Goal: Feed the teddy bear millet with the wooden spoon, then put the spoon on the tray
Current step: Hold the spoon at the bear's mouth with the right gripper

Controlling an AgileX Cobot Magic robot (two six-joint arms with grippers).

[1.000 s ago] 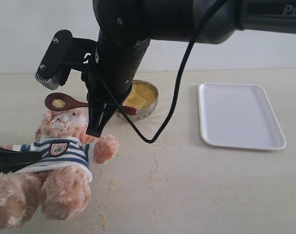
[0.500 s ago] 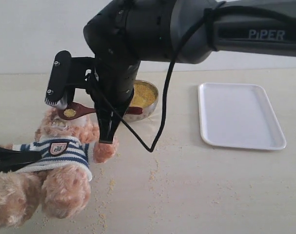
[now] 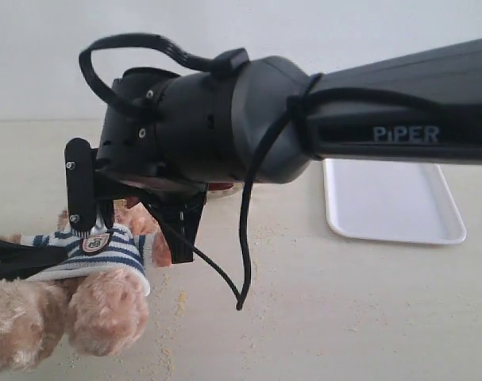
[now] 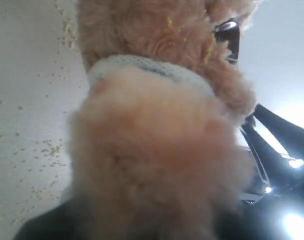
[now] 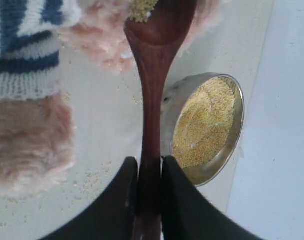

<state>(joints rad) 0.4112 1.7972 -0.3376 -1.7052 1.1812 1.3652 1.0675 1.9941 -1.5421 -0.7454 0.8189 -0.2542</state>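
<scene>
Right, at eight o'clock on the bench my left tool lies against the teddy bear; whether it grips I cannot tell. My right tool is clamped on the wooden spoon, with millet in its bowl by the bear's fur. The tray sits at three o'clock.

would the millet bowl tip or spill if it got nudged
Likely spills: the millet sits close to the rim of the steel bowl. It looks round and smooth, so it would probably slide on the table rather than tip.
</scene>
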